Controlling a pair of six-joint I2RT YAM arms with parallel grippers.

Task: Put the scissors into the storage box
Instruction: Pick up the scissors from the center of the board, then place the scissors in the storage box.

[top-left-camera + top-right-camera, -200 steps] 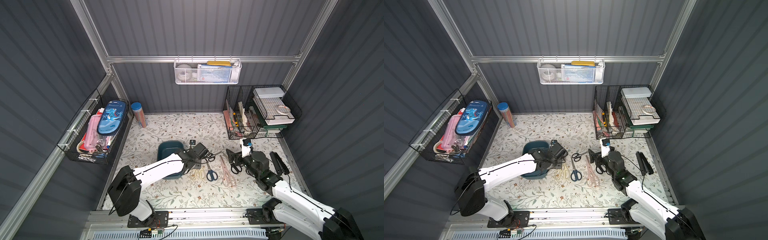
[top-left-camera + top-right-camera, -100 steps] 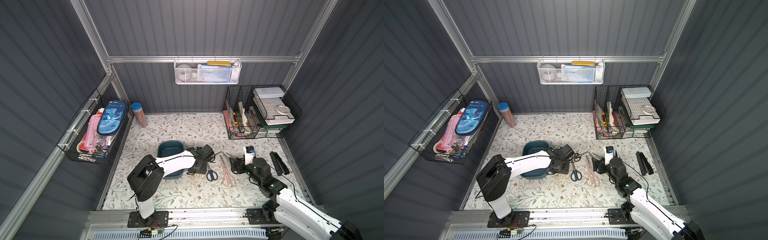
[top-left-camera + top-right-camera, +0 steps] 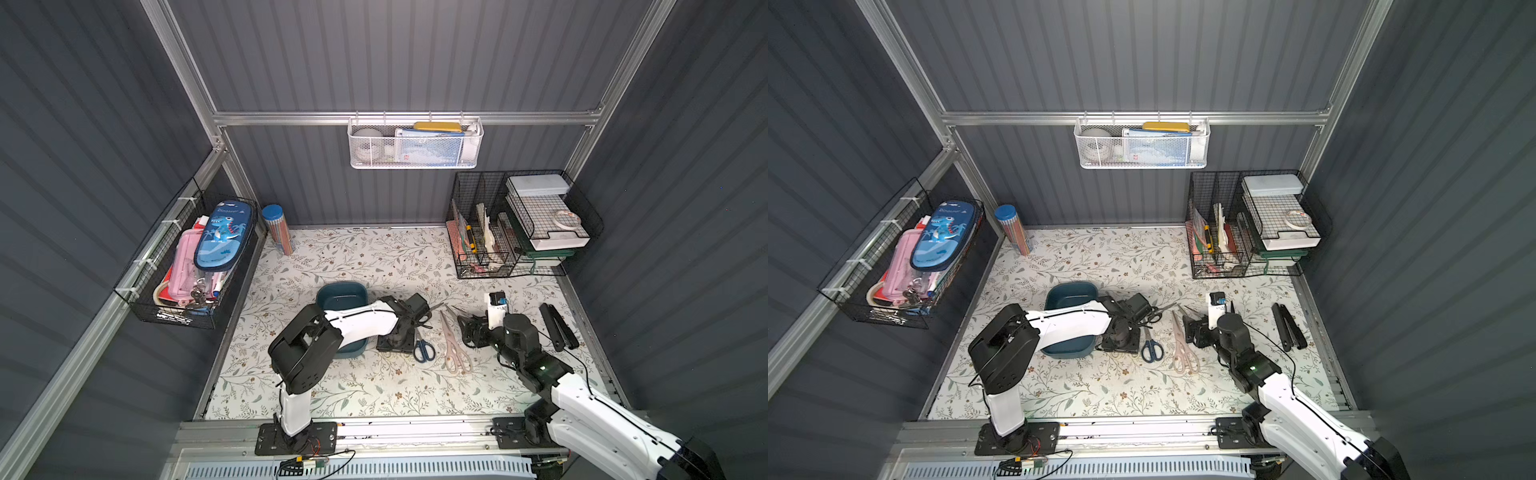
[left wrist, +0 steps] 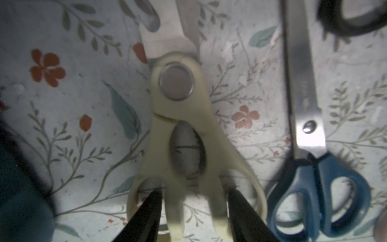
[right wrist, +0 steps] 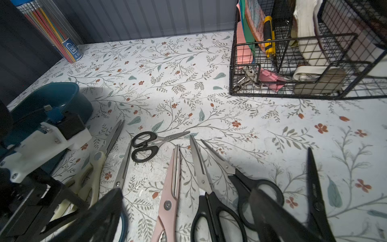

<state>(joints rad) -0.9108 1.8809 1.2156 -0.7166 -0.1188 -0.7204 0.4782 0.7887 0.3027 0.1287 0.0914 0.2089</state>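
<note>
Two black fingers (image 4: 150,209) of the left gripper (image 4: 193,191) are seen half parted. One is set in each handle loop of the cream-handled shears (image 4: 180,117), with the two inner bars between them. Whether the bars are pinched cannot be told. The shears are laid flat on the floral table (image 4: 62,125), just beside the dark blue-handled scissors (image 4: 318,188).

In both top views the wrist is bent straight down over them. The white forearm of the left arm (image 3: 357,324) is stretched across the storage box (image 3: 341,293), which is set on the table just beside the shears.

The right gripper (image 5: 185,192) is held spread wide with nothing in it, low over the black-handled scissors (image 5: 211,203) and the pale pink-handled shears (image 5: 167,205). The right arm (image 3: 582,399) is angled in from the front rail (image 3: 415,428).
</note>
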